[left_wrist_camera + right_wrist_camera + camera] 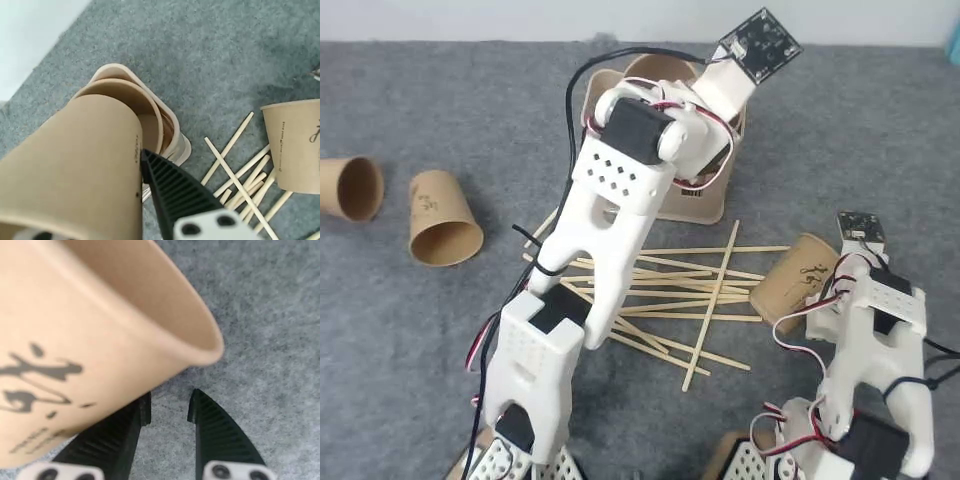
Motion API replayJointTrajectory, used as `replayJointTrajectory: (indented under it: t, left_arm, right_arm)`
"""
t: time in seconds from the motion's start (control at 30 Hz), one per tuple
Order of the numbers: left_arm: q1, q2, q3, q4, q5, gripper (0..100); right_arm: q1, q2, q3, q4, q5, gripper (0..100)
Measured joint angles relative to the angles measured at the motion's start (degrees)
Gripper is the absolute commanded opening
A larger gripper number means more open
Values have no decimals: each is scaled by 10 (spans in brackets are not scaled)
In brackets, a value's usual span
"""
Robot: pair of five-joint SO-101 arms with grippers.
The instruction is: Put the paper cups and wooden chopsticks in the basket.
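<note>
Left wrist view: your left claw (142, 160) pinches a paper cup (75, 165) above the far basket (117, 68), poised for dropping in. Your right claw (169, 405), slightly spread, sits beside the right-hand cup (100, 315).

Tabletop (410, 340): covered in grey, felt-like matting (880, 130) (fibrous texture, even tone, no visible seams). Beyond the far edge a plain pale band (470, 18) runs across the top of the high view. A small blue-green object (954, 42) is cut off at that view's upper right corner; identity unclear.
</note>
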Motion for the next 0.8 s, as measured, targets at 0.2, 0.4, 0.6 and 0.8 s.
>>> replayJointTrajectory:
  t: [0.2, 0.4, 0.6, 0.8]
  left_arm:
    - [0, 0, 0, -3, -27, 70]
    - [0, 0, 0, -39, -32, 184]
    - [-7, 0, -2, -68, -32, 163]
    - [-51, 0, -85, -56, -32, 163]
  right_arm:
    - [0, 0, 0, 0, 0, 140]
    - [0, 0, 0, 0, 0, 140]
    - [0, 0, 0, 0, 0, 140]
    - [0, 0, 0, 0, 0, 140]
